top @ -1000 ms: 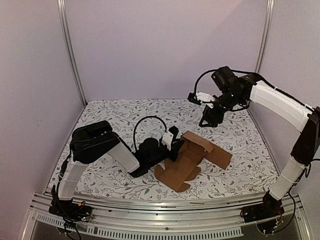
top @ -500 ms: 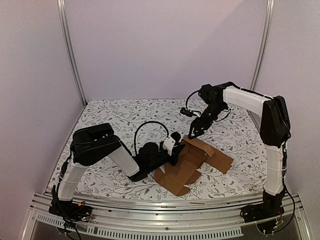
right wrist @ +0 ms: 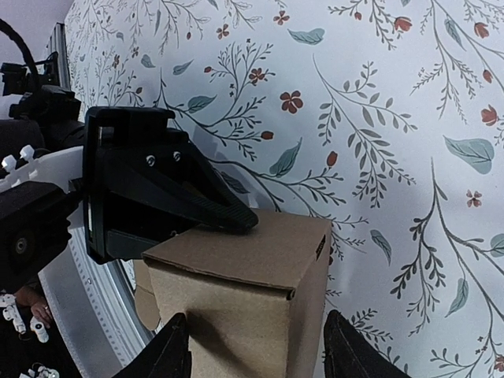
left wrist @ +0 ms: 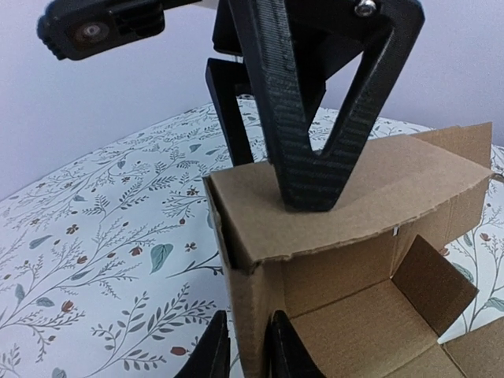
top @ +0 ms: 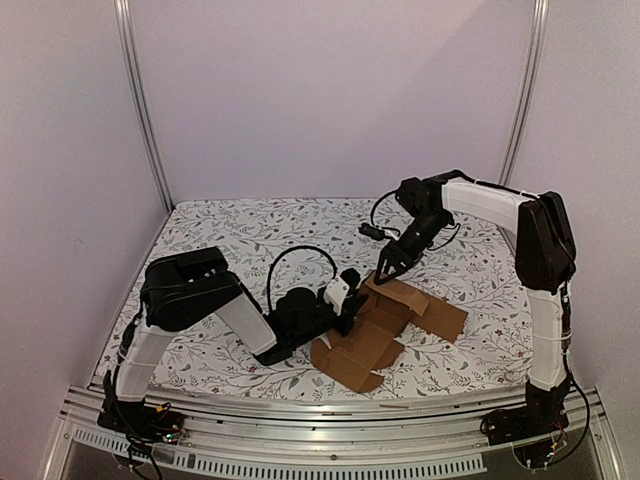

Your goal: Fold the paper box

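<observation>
The paper box (top: 375, 325) is plain brown cardboard, half folded, lying mid-table with flat flaps spread toward the front and right. My left gripper (top: 348, 298) lies low at the box's left side. In the left wrist view the left gripper (left wrist: 250, 350) is shut on an upright wall of the box (left wrist: 354, 189), one finger inside and one outside. My right gripper (top: 385, 265) has come down on the raised part from behind. In the right wrist view the right gripper (right wrist: 260, 354) is open, its fingers astride the box (right wrist: 252, 252).
A floral cloth (top: 230, 240) covers the table. Metal frame posts (top: 140, 110) stand at the back corners, and an aluminium rail (top: 330, 410) runs along the front edge. A flat box flap (top: 440, 318) lies to the right. The left arm's cable (top: 295, 255) loops above its wrist.
The right arm swung down from high at the back right, and its gripper now straddles the box's raised part. The left arm and the box have barely moved.
</observation>
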Tool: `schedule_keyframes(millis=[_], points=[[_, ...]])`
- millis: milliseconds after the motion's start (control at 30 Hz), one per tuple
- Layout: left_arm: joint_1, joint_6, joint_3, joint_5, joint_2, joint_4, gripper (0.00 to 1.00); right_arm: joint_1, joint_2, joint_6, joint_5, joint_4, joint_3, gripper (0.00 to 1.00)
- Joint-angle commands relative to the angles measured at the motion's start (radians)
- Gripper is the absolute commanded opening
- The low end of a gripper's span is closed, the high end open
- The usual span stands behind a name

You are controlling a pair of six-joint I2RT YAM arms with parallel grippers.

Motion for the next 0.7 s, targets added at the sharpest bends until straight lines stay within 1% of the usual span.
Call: schedule_keyframes(millis=[0,167,400,533,667], points=[[-0.008,0.019,0.011,0.006,-0.011,-0.092,0.18,0.004,0.030,-0.010,0.006,-0.009,-0.036,0.57],[-0.008,0.045,0.081,0.003,0.004,-0.172,0.17,0.006,0.030,-0.020,0.007,-0.016,-0.043,0.56],[-0.026,0.044,0.137,-0.085,0.039,-0.179,0.12,0.014,0.041,-0.020,0.014,-0.023,-0.055,0.56],[-0.058,0.101,0.184,-0.156,0.065,-0.209,0.11,0.014,0.059,-0.009,-0.030,-0.036,-0.054,0.56],[-0.079,0.127,0.209,-0.176,0.084,-0.229,0.11,0.007,0.074,0.001,-0.064,-0.053,-0.036,0.56]])
